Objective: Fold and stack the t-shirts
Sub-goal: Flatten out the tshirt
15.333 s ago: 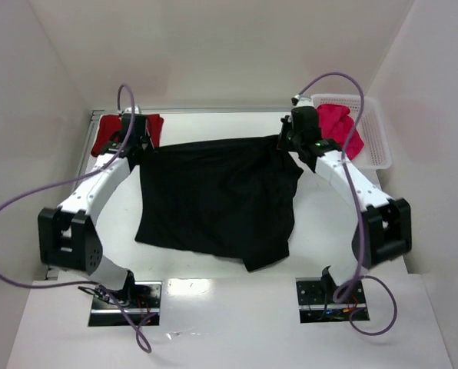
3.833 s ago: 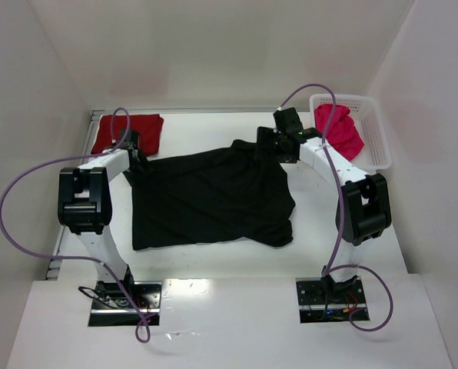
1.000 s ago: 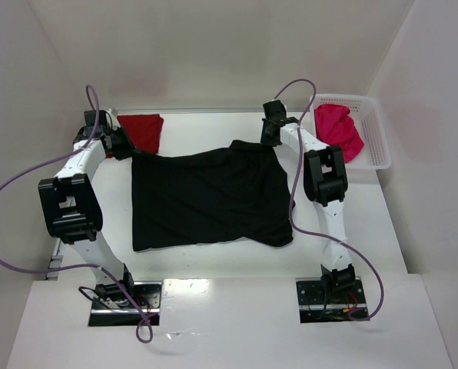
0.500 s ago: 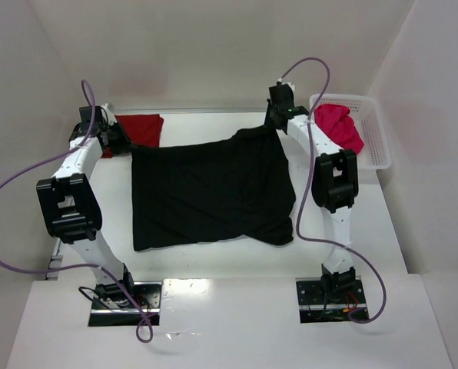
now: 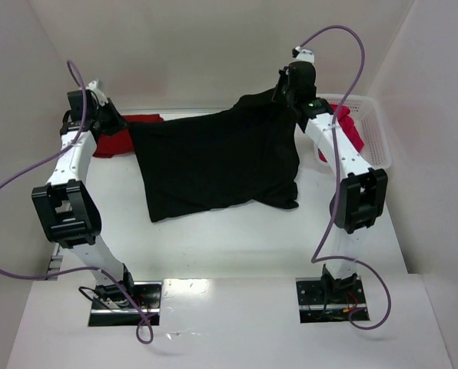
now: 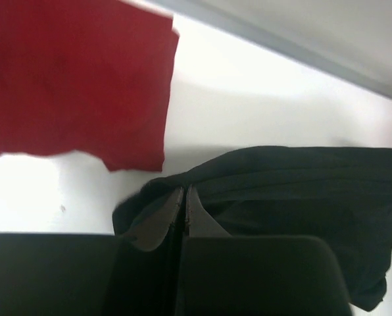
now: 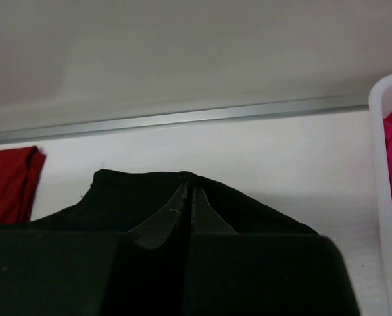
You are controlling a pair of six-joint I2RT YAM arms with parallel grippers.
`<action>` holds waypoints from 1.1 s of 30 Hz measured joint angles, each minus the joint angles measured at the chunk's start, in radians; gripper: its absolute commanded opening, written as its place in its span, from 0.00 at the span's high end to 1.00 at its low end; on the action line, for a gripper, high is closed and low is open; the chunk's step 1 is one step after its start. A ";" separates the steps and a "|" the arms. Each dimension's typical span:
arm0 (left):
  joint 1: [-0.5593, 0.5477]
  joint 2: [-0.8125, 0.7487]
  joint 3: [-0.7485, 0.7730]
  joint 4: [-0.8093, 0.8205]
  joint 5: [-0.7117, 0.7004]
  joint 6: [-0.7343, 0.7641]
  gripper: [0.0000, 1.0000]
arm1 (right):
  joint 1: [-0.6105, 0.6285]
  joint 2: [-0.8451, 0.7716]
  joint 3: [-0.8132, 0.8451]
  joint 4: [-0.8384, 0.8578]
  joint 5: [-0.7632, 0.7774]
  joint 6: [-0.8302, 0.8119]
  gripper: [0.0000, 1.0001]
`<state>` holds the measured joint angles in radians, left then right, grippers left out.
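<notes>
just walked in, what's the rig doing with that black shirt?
The left gripper and right gripper are each shut on a far corner of the black t-shirt, holding it up, unfolded, over the table. The dark red t-shirt lies folded at far left; the pink-red t-shirt sits in the white basket at far right.

Top ext. cam is fixed high, above and behind the arm bases, tilted down and fwd; the whole white table (image 5: 214,246) is covered from afar. Left wrist cam is aimed down along the left gripper (image 6: 184,192), v. close to the soft black cloth t-shirt (image 6: 301,191); the flat dark red cloth t-shirt (image 6: 71,72) is shared w/ the top view. Right wrist cam is pointed fwd along the right gripper (image 7: 189,191) at the pale back wall (image 7: 183,52); the white plastic mesh basket (image 7: 378,131) at its right edge is shared too.
</notes>
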<state>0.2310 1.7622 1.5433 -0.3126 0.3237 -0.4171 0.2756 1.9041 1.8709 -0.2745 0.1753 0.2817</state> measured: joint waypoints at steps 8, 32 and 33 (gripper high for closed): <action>0.000 -0.032 0.155 -0.003 -0.013 0.000 1.00 | 0.000 -0.182 -0.184 0.064 -0.046 -0.011 1.00; 0.000 -0.321 0.342 -0.029 -0.063 0.045 1.00 | 0.001 -0.645 -0.268 0.215 -0.028 -0.056 1.00; 0.000 -0.325 0.342 -0.027 -0.062 0.044 1.00 | 0.001 -0.643 -0.262 0.210 -0.027 -0.058 1.00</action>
<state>0.2306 1.4372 1.8851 -0.3393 0.2615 -0.3729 0.2768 1.2613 1.6093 -0.0643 0.1482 0.2234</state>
